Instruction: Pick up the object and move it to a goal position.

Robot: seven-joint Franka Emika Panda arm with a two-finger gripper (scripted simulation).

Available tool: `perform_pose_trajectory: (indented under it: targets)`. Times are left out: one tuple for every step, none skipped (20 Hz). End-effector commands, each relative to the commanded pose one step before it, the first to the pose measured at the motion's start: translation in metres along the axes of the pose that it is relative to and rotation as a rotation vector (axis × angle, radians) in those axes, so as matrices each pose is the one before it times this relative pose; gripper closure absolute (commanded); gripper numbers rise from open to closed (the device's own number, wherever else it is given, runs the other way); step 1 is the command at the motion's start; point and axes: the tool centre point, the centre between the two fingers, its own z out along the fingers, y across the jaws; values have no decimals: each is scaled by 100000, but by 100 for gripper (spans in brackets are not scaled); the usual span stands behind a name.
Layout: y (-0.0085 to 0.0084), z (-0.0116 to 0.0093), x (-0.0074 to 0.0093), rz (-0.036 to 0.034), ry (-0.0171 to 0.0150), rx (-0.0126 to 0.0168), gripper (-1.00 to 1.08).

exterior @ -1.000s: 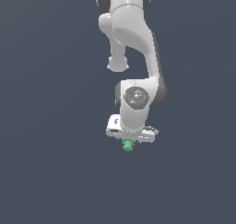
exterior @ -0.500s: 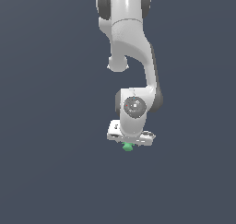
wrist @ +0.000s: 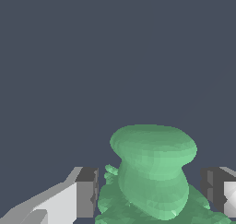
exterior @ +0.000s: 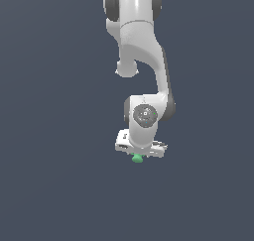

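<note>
Glossy white rounded arm [exterior: 141, 61], dark grey joints, dark-tipped white fingers [wrist: 86, 191].

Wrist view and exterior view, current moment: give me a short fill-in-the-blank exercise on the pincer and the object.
1. The object is coloured ____.
2. In the wrist view, the object sits ____ the two fingers of the pincer.
3. In the exterior view, the object shows just ____ the white pincer.

Missing words: green; between; below

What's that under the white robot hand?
A tiny green lumpy object pokes out below the gripper. The wrist view shows it sitting between the two fingers. There are gaps on both sides. Its upper part is hidden by the gripper in the exterior view.
</note>
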Motion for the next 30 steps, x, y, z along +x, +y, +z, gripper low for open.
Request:
perform_pose_trajectory:
  targets:
    - [-28,45,-20,-39,-49,7,108]
    - [0,0,0,0,0,0,108]
    - [3,-3,-6,0,0,0,108]
    - [22,-5,-7,0,0,0,108]
    - [67,-15,-21,0,0,0,108]
    - [111,-25,-35,0,0,0,108]
    - [156,-35,-50,0,0,0,108]
    - [200,-45,-65,0,0,0,108]
    - [245,-55,-80,0,0,0,108]
    - [290,-65,-97,0,0,0,108]
    - [337,-76,-114,0,0,0,108]
    - [387,-87,-132,0,0,0,108]
    - [441,-99,-150,0,0,0,108]
    - [500,-113,-169,0,0,0,108]
    - [568,-128,-188,0,0,0,108]
    - [643,-145,-206,0,0,0,108]
    - [655,-148,-203,0,0,0,108]
    - [630,-143,-189,0,0,0,108]
    - [596,-135,-175,0,0,0,108]
    - [554,-126,-162,0,0,0,108]
    - [506,-115,-148,0,0,0,108]
    - [454,-103,-132,0,0,0,108]
    - [400,-91,-116,0,0,0,108]
    - [345,-78,-98,0,0,0,108]
    - [288,-66,-79,0,0,0,108]
    - [231,-53,-59,0,0,0,108]
    - [172,-40,-38,0,0,0,108]
    - [114,-26,-17,0,0,0,108]
    - [54,-13,4,0,0,0,108]
    - [-6,0,26,0,0,0,108]
